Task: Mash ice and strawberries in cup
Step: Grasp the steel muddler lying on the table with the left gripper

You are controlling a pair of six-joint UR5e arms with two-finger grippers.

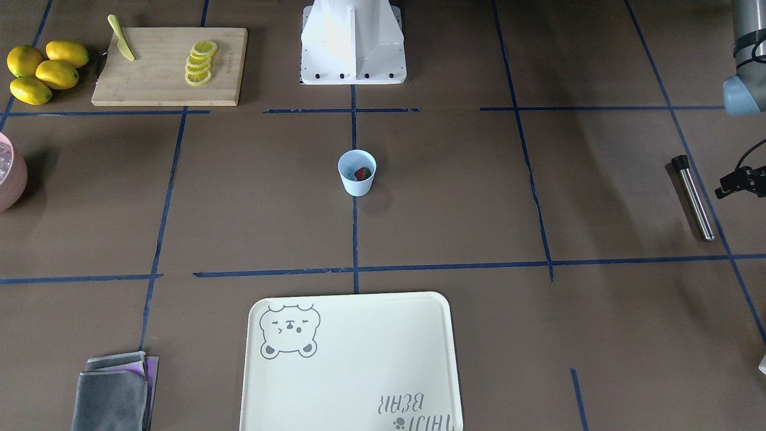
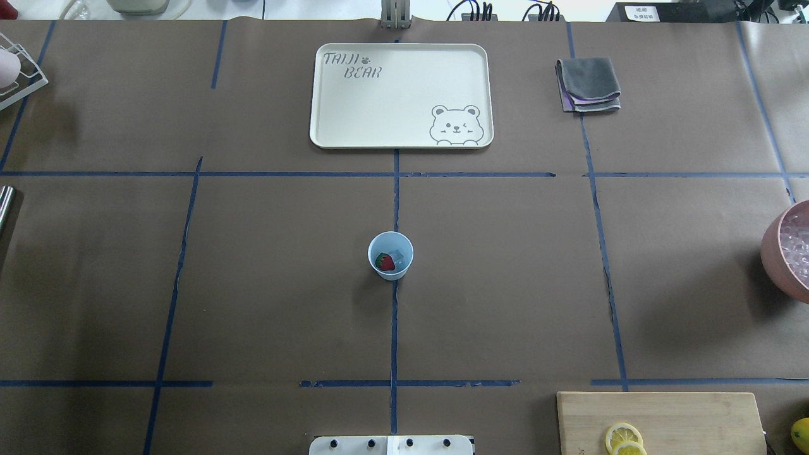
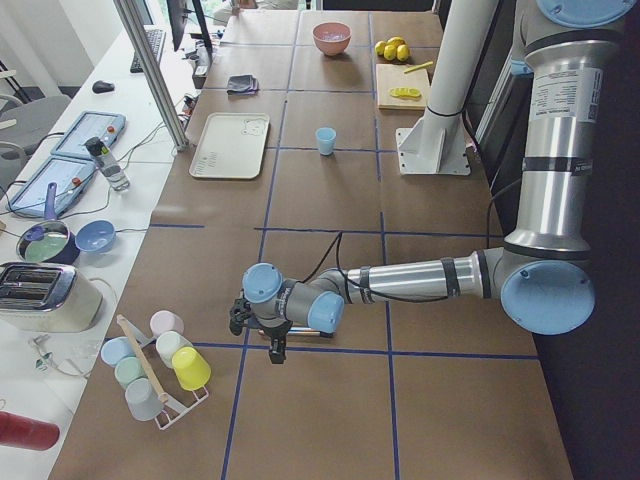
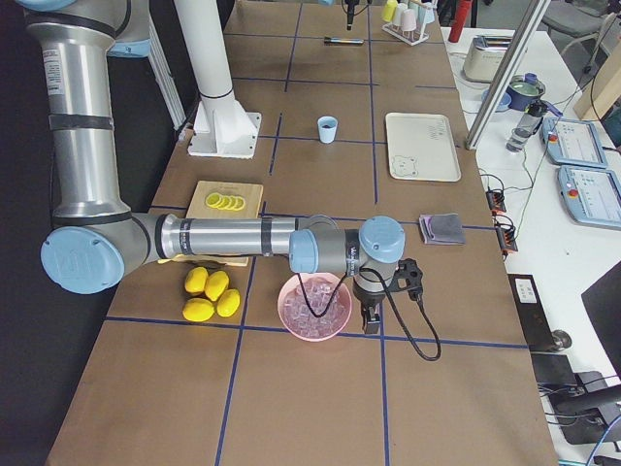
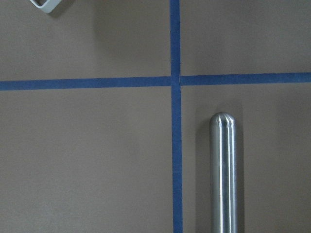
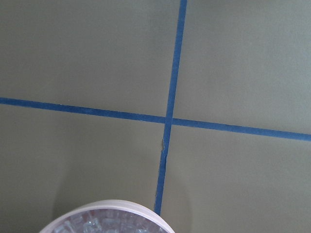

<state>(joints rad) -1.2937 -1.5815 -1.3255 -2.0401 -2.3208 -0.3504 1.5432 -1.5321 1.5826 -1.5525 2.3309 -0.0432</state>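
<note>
Ice (image 2: 398, 256) and a strawberry (image 2: 384, 261) lie together in the cup (image 2: 393, 275), which stands upright and unheld at the middle of the surface (image 2: 265, 284), well apart from both arms. The left gripper (image 3: 272, 345) hangs over the steel muddler (image 1: 693, 197), which lies flat at the far left end. The right gripper (image 4: 372, 318) hangs just beside the pink bowl (image 4: 313, 311) of ice at the right end. I cannot tell how far either gripper is open, and neither appears to hold anything.

The likely troubles:
- The muddler is smooth and round, so it may roll or slip out of a pinch.
- The cup is light and tapered, and nothing steadies it. An off-centre press could tip or shove it.
- Hard ice could skid under the muddler and jump out.
</note>
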